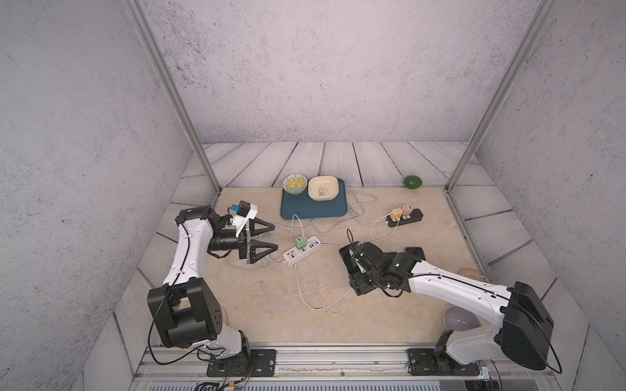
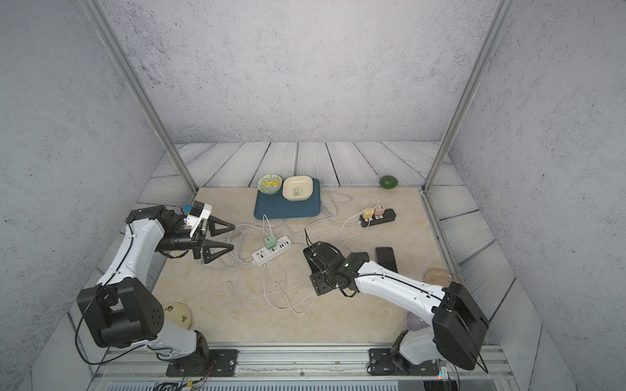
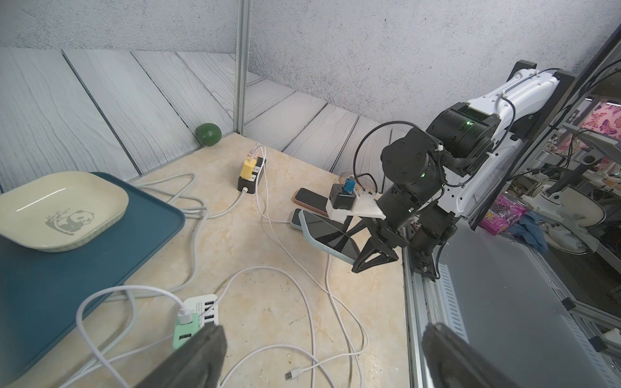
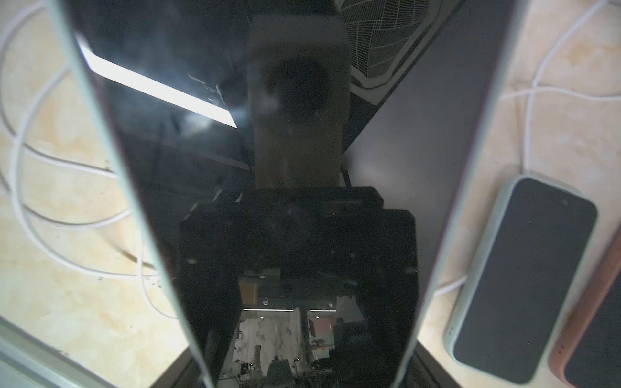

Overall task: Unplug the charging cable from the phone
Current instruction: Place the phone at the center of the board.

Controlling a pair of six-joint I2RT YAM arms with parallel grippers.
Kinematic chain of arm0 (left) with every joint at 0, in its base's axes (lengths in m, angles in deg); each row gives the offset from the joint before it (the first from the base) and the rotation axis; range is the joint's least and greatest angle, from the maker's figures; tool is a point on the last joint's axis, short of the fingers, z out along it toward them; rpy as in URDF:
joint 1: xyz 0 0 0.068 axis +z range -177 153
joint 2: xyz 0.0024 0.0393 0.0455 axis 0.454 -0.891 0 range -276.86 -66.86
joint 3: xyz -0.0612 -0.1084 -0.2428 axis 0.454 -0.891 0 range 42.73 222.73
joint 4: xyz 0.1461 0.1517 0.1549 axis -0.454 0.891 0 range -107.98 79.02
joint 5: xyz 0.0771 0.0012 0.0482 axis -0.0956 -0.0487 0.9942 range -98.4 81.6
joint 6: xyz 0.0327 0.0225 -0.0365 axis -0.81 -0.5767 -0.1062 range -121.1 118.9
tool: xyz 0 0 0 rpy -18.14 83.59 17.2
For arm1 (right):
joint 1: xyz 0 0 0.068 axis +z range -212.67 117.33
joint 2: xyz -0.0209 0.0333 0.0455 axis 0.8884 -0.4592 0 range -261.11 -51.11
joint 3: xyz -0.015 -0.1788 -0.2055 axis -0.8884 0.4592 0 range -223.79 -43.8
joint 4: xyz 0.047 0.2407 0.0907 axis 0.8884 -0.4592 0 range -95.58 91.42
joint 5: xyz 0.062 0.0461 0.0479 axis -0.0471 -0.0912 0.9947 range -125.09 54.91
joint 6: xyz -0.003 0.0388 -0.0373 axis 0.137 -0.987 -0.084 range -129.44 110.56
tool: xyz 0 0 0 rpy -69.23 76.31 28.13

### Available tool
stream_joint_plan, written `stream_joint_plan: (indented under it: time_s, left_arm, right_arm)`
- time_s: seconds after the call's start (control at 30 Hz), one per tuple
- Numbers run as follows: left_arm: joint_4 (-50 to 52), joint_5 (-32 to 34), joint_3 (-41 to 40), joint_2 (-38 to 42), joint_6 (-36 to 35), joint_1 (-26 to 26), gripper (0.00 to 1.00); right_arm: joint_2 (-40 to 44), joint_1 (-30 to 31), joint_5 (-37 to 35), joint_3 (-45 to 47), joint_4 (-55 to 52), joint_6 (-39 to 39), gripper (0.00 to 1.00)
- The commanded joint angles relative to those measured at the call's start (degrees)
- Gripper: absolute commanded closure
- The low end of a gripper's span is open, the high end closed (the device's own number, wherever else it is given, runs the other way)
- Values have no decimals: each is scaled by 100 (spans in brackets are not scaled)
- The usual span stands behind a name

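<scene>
Three phones sit right of the table's middle. The task's phone (image 3: 322, 231) is the one raised off the surface at a tilt. It is a slim slab with rounded corners, a pale blue-grey matte case and a glossy black screen that mirrors the wrist camera. The right gripper (image 3: 346, 247) has its black, triangular open-frame fingers clamped across the phone's width, one on each long edge. A thin white charging cable (image 3: 328, 282) leads away from under the phone's lower end and loops over the beige marble-look tabletop (image 3: 235, 242); the plug itself is hidden. Just beside the raised phone, a pale green-cased phone (image 4: 521, 275) and a salmon-cased phone (image 4: 601, 322) lie flat, edge to edge. The left gripper (image 1: 276, 237) hangs spread wide and empty near the white power strip (image 1: 301, 250).
</scene>
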Motion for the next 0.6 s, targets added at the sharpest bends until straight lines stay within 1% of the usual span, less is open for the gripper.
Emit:
stream_joint_plan:
  time_s: [0.0, 0.07, 0.13, 0.2, 0.23, 0.3, 0.4, 0.57]
  left_arm:
    - [306, 139, -120, 308, 470, 63, 2]
    - [-469, 270, -285, 509, 1235, 63, 2]
    - [-1607, 491, -560, 806, 2405, 63, 2]
    - [-2981, 843, -975, 1190, 3724, 54, 2]
    - [-3463, 996, -1146, 1351, 4187, 54, 2]
    - [-3545, 1124, -1108, 1281, 4417, 54, 2]
    - [-3706, 1126, -1183, 1206, 4659, 54, 2]
    - [-4463, 1267, -1530, 1359, 5356, 54, 2]
  right_arm:
    - [16, -173, -411, -88, -390, -243, 98]
    - [-77, -294, -387, -40, -420, -287, 98]
    - [-185, -421, -318, -31, -434, -323, 99]
    - [-308, -524, -209, -43, -420, -356, 99]
    - [-378, -568, -152, -66, -417, -365, 99]
    - [-549, -625, -67, -107, -417, -379, 99]
    - [-833, -724, 49, -182, -434, -396, 99]
    - [-1218, -862, 328, -229, -409, -457, 99]
